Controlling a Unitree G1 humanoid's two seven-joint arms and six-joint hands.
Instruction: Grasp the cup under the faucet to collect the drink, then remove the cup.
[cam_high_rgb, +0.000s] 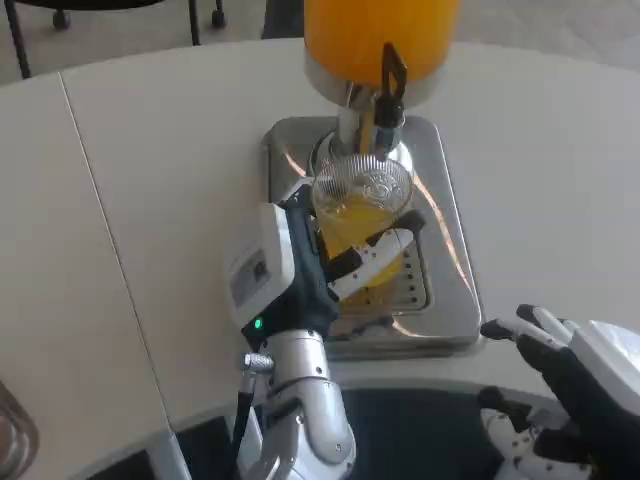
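White table (150, 180) carries a steel drip tray (450, 250) below an orange dispenser (380, 35). Left hand (300, 265) clasps the clear cup (360, 215), part-filled with juice, over the tray's middle. Right hand (565, 375) rests unladen, fingers spread, at the table's near edge.

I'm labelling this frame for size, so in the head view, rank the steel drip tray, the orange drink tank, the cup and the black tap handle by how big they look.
1. Steel drip tray, largest.
2. Orange drink tank, though the frame's top edge cuts it off, so its full size is unsure.
3. Cup, held by the left hand.
4. Black tap handle, smallest.
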